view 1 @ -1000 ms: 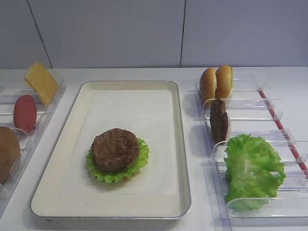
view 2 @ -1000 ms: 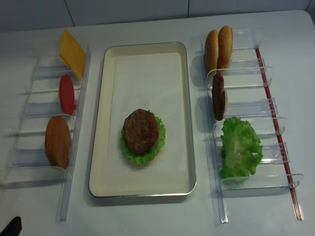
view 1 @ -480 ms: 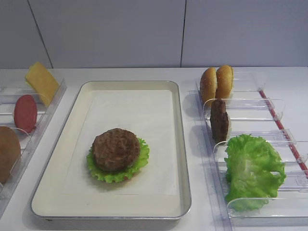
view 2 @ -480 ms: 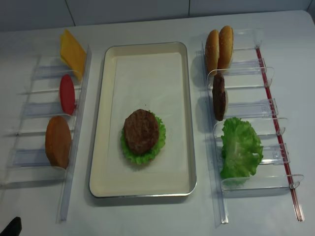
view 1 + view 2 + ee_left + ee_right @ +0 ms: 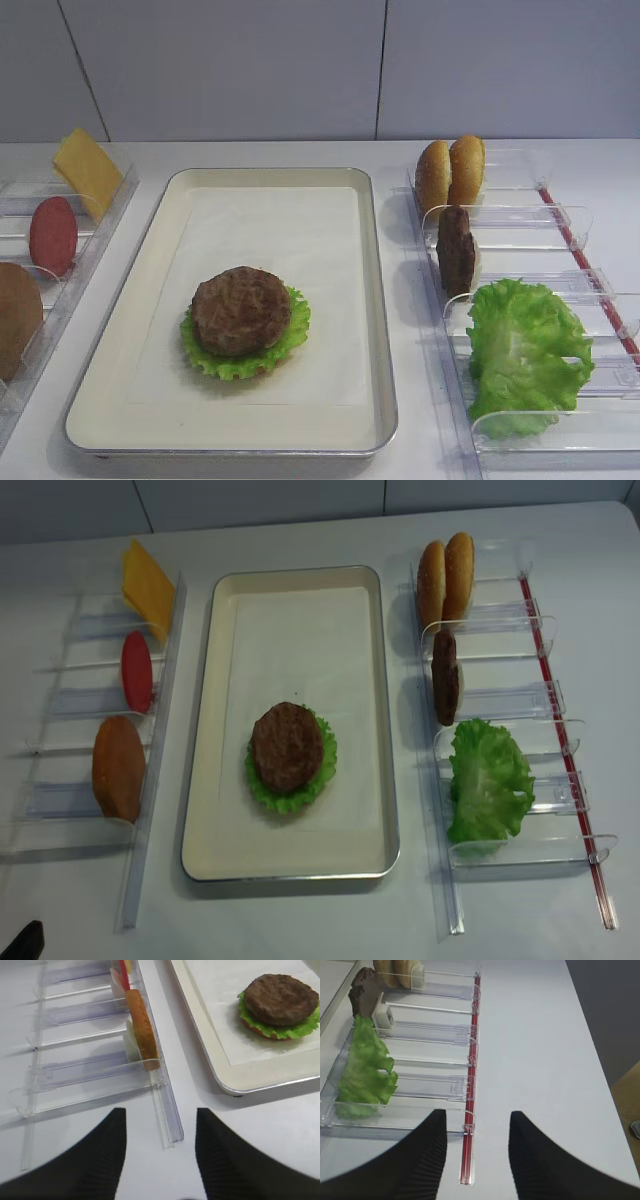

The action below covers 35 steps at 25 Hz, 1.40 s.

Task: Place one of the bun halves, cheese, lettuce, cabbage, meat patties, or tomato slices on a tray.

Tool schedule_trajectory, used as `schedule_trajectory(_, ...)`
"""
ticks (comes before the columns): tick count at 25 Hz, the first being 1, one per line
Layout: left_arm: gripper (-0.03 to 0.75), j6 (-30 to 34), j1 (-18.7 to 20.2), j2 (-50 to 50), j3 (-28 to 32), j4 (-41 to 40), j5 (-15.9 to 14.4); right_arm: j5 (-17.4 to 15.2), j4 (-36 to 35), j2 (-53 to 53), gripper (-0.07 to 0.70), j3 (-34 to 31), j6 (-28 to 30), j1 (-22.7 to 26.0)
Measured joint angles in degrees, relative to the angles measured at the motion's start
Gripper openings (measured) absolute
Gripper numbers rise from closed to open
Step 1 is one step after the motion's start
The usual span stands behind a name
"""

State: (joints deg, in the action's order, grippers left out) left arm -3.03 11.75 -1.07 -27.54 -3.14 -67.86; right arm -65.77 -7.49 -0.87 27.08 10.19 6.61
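Cream metal, the tray [image 5: 290, 860] sat in the middle of the white counter [image 5: 300, 920], and on its paper liner, toward six o'clock, I saw a meat patty [image 5: 287, 746] lying flat on a frilly lettuce leaf [image 5: 322, 765], with an orange-brown edge of something round showing beneath the leaf in the left wrist view. At three o'clock from the tray ran a clear plastic rack [image 5: 500, 855]: two bun halves [image 5: 445, 575] stood on edge together at its far end, a second patty [image 5: 444, 677] stood upright in the next slot, and loose lettuce [image 5: 488, 780] filled the nearer slots. At nine o'clock a matching rack [image 5: 60, 810] held the yellow cheese [image 5: 147, 585] leaning at its far end, a red tomato slice [image 5: 136, 670] on edge, and another bun half [image 5: 118, 768] nearest me. My right tool [image 5: 476, 1160] hung over the counter at the near end of the right rack, jaws spread and holding nothing. My left tool [image 5: 160, 1155] hung beside the near end of the left rack, likewise spread and bare.
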Motion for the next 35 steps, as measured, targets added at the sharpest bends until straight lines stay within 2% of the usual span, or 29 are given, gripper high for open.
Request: schedule_trajectory(35,0.302,0.00,0.00,0.00,0.00,0.00,0.00,0.00,-0.13,0.00,0.330,0.00,0.13,0.00)
